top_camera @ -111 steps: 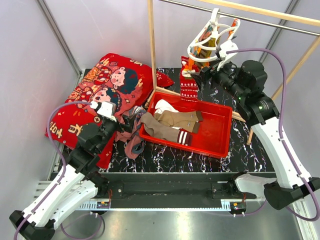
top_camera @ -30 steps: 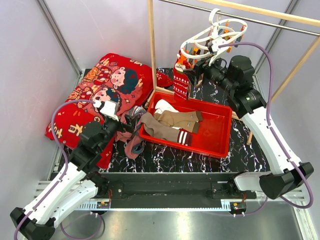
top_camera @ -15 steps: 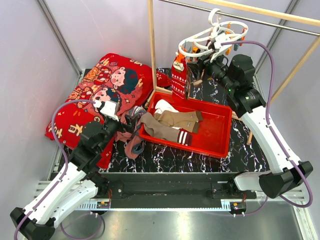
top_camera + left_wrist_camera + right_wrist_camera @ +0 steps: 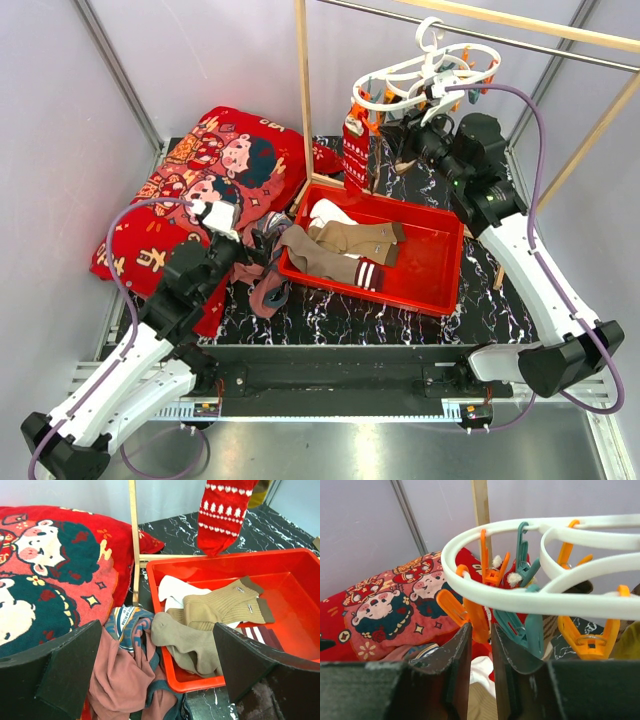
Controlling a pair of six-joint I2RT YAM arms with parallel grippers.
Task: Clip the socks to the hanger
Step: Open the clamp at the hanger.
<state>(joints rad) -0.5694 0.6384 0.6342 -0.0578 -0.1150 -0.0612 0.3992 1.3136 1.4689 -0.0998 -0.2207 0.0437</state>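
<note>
The white hanger (image 4: 420,75) hangs by its hook from the rail, and its ring (image 4: 545,595) carries orange and teal pegs. My right gripper (image 4: 385,150) reaches up under it. Its narrow jaws (image 4: 481,632) pinch the lower end of an orange clip peg (image 4: 477,615). A red patterned sock (image 4: 356,160) (image 4: 222,510) hangs from the hanger's left side. Taupe socks (image 4: 345,250) (image 4: 220,610) and a white sock (image 4: 328,212) lie in the red tray (image 4: 440,280). My left gripper (image 4: 255,250) (image 4: 160,680) is open and empty, high above the table by the tray's left rim.
A mauve-pink cloth bundle (image 4: 268,285) (image 4: 120,670) lies against the tray's left edge. The red cartoon cushion (image 4: 200,190) fills the back left. A wooden pole (image 4: 303,100) stands upright behind the tray, and slanted poles and a metal rail (image 4: 520,45) cross the top right.
My right gripper's jaws have narrowed from wide onto the orange peg. The hanger and the red sock have shifted slightly left and up. The left arm has not moved.
</note>
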